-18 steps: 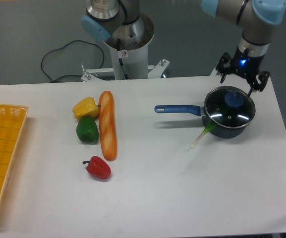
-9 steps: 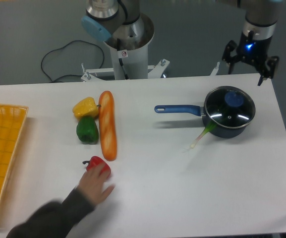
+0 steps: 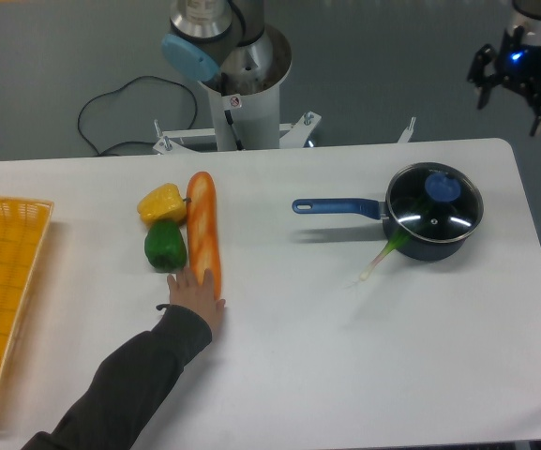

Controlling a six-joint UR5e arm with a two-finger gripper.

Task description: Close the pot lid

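Observation:
The dark pot (image 3: pixel 433 236) stands at the right of the white table, its long blue handle (image 3: pixel 338 206) pointing left. The glass pot lid (image 3: pixel 434 203) with its blue knob (image 3: pixel 442 187) lies on top of the pot. A green stalk (image 3: pixel 384 256) sticks out from under the lid at the pot's front left. My gripper (image 3: pixel 517 94) hangs high at the top right, well above and behind the pot. It is open and holds nothing.
A person's arm (image 3: pixel 129 380) reaches in from the bottom left, hand (image 3: pixel 195 291) on the baguette (image 3: pixel 202 232). A yellow pepper (image 3: pixel 161 202) and a green pepper (image 3: pixel 165 246) lie beside it. A yellow basket (image 3: pixel 3 291) sits at the left edge. The robot base (image 3: pixel 242 84) stands behind the table.
My gripper has risen up and to the right, away from the lidded pot. A person's hand came in and now covers the spot where the red pepper lay.

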